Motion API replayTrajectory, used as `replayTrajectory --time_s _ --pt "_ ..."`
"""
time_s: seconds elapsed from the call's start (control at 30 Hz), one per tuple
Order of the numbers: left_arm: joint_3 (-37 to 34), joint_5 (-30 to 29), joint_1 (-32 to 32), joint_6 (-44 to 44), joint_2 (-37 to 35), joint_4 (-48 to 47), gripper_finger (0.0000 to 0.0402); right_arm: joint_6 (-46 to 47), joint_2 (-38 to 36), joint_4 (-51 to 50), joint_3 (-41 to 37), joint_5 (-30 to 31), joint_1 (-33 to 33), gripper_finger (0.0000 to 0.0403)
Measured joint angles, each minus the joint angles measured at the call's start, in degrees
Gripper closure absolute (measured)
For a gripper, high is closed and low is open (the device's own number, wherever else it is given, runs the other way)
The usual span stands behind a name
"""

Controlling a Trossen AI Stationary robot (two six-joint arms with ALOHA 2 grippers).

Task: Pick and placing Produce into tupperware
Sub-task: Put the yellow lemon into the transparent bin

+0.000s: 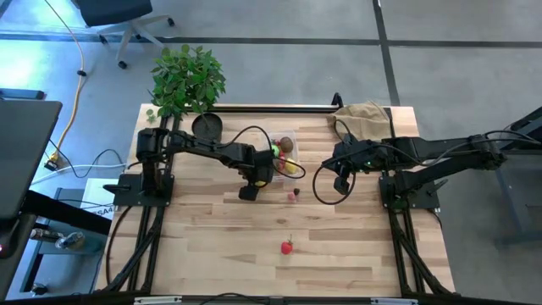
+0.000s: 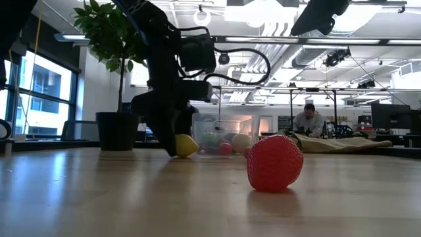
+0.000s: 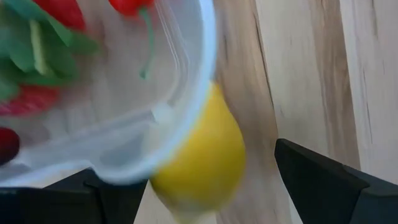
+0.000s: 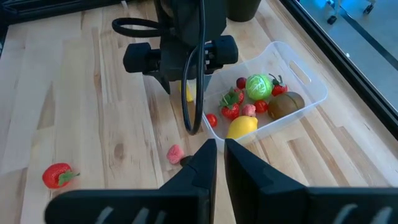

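The tupperware (image 4: 292, 78), a clear tub, stands on the table holding a lemon (image 4: 242, 126), a green round piece (image 4: 258, 86), a brown kiwi (image 4: 286, 104) and red berries. Another yellow lemon (image 3: 202, 158) lies on the wood against the tub's outer corner (image 3: 186, 106). My left gripper (image 3: 186, 165) (image 1: 251, 188) points down over this lemon, open, one finger on each side, touching nothing that I can see. My right gripper (image 4: 220, 144) (image 1: 342, 183) hangs shut above the table to the tub's right, holding nothing.
A red strawberry (image 1: 287, 247) lies toward the near edge, and a small pink berry (image 1: 293, 195) sits just near of the tub. A potted plant (image 1: 188, 78), its black pot (image 1: 206, 127) and a tan cloth bag (image 1: 362, 114) stand along the far edge.
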Motion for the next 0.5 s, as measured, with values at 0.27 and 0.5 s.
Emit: replayTrajectory --time_s 0.27,0.5 --pt "-0.02 -0.02 0.04 0.2 0.0 0.38 0.0123 -0.01 -0.02 0.0 0.0 0.0 0.0 0.0379" --pt "-0.02 -0.46 0.04 0.17 0.0 0.37 0.016 -0.02 0.0 0.0 0.0 0.0 0.0 0.0379"
